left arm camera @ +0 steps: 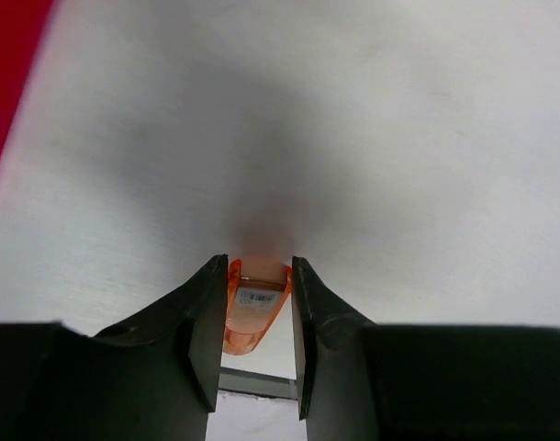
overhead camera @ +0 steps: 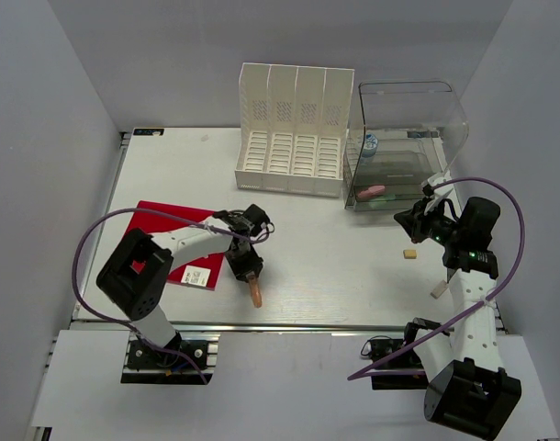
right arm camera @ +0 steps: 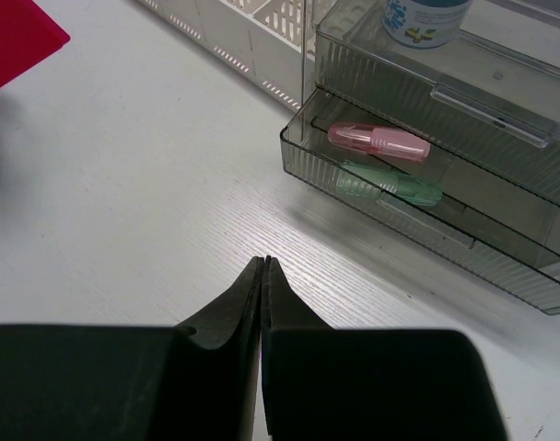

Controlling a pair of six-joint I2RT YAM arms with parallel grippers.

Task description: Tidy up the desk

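Left gripper (left arm camera: 259, 263) up close is pinching an orange marker (left arm camera: 254, 308) from both sides, while the right gripper (right arm camera: 264, 261) is pressed together with nothing in it. Plain grey walls (overhead camera: 170, 55) box in three sides, and the white desk (overhead camera: 340, 262) fills the floor between them, silver rail (overhead camera: 308, 326) on the near edge. On it: white file rack (overhead camera: 294, 129), clear drawer box (overhead camera: 410, 129), red folder (overhead camera: 161, 220), tiny tan eraser (overhead camera: 409, 254).
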